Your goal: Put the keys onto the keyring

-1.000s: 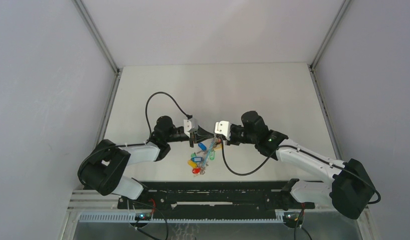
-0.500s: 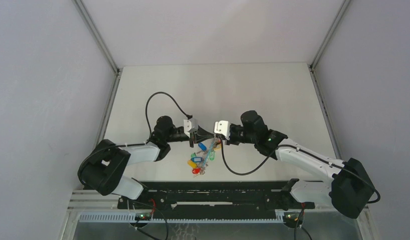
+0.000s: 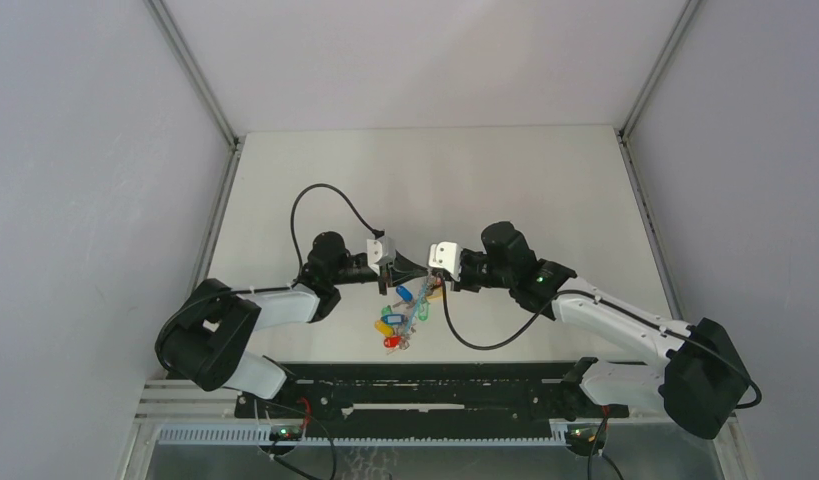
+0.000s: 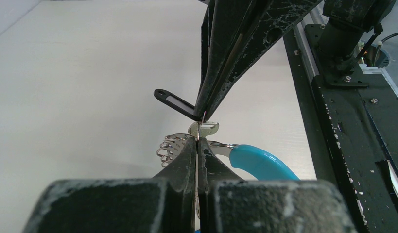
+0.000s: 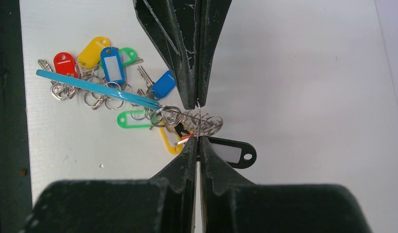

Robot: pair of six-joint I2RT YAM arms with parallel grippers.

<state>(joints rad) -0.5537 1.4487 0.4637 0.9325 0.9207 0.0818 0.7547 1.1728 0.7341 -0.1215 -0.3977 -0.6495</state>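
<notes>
I am working low over the white table (image 3: pixel 505 180), where the left gripper (image 5: pixel 197 104) and right gripper (image 5: pixel 198 143) are meeting tip to tip, both clamped tight. The keyring (image 5: pixel 97 87) is held up between them, its turquoise band running among the coloured keys (image 5: pixel 112 65), with the black tag (image 5: pixel 231 152) sitting beside my right fingertips. What both are pinching is one thin wire loop (image 5: pixel 199 121), so I am judging it wants a gentle, opposed twist with level wrists, or the wire is slipping free
</notes>
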